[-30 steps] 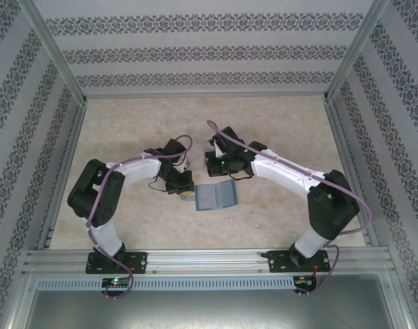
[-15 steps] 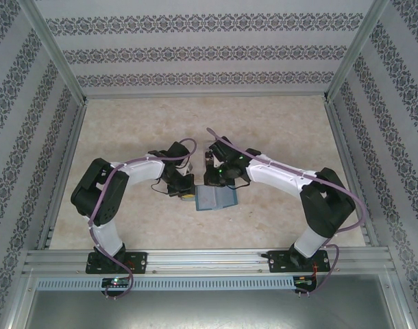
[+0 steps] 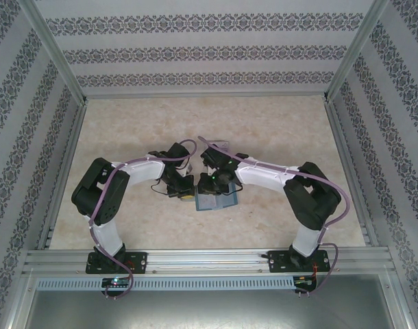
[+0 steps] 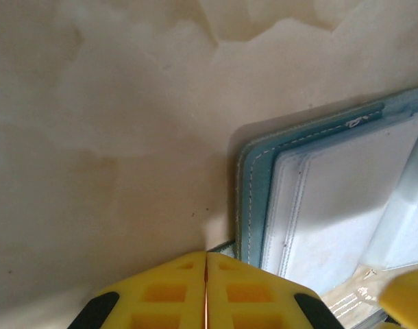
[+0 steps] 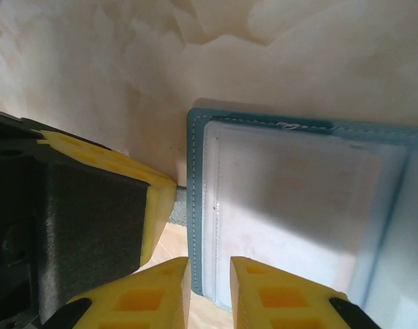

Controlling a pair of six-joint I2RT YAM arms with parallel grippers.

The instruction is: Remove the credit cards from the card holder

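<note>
Spreading across the whole floor of the cell, the mottled beige table [image 3: 127, 130] carries both arms bent inward toward its middle, where the card holder [image 3: 221, 203] lies opened flat like a book, teal border outward and grey-blue pockets facing up. From the right wrist camera the card holder [image 5: 291, 185] has a clear sleeve over a pale face, which I judge to be one of the credit cards [image 5: 298, 205] still seated in its pocket. The left gripper [image 4: 206, 255] is closed, its yellow tips pressed together right at the holder's left edge [image 4: 244, 205], beside the small tab [image 5: 179, 203]. Whether it pinches that tab or only rests against it I cannot tell. The right gripper [image 5: 209, 264] stands with a narrow gap between its fingers, hovering over the left-hand pocket without clamping it. A small pale patch [image 3: 221, 146] on the table just beyond the right wrist is too small to name. The holder is open and steadied, so the extraction itself seems largely ahead: each card still inside has yet to be caught by an edge and slid out.
</note>
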